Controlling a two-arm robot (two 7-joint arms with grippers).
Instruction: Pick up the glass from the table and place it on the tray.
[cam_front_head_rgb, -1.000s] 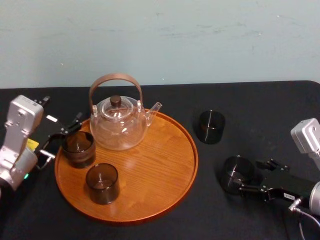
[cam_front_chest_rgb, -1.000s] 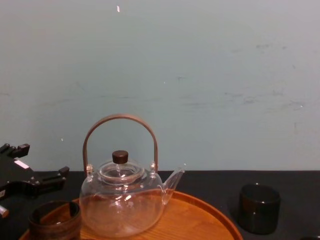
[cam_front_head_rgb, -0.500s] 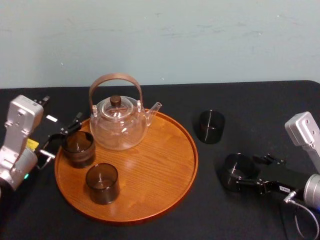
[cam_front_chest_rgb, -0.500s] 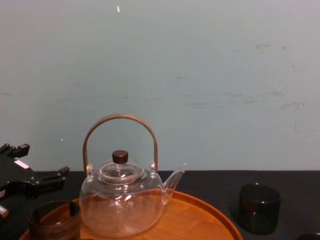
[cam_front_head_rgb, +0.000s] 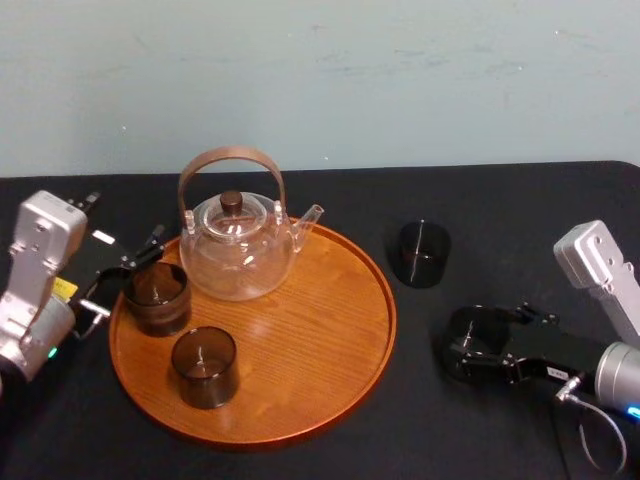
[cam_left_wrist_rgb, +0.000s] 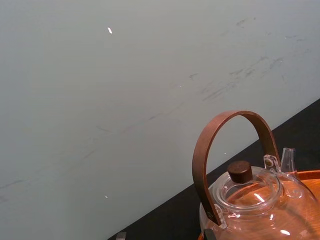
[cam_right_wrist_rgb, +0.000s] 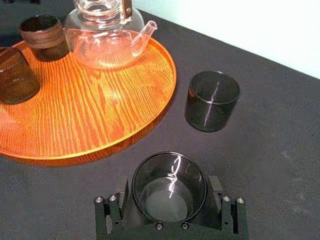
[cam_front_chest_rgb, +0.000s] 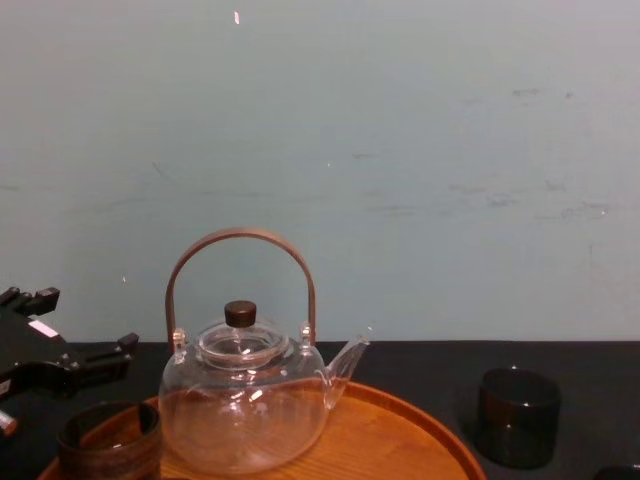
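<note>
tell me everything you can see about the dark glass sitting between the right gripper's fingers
The dark glass is a short, smoky, see-through tumbler with a round open mouth and a pale base, empty as far as it shows. It stands upright on the black table, off the tray to its right, nearer the robot than the other dark glass. The right gripper is open, with a finger on each side of it.

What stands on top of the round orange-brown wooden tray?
A clear glass teapot with a brown handle and two dark glasses stand on the tray. Its far rim is hidden behind the teapot.
</note>
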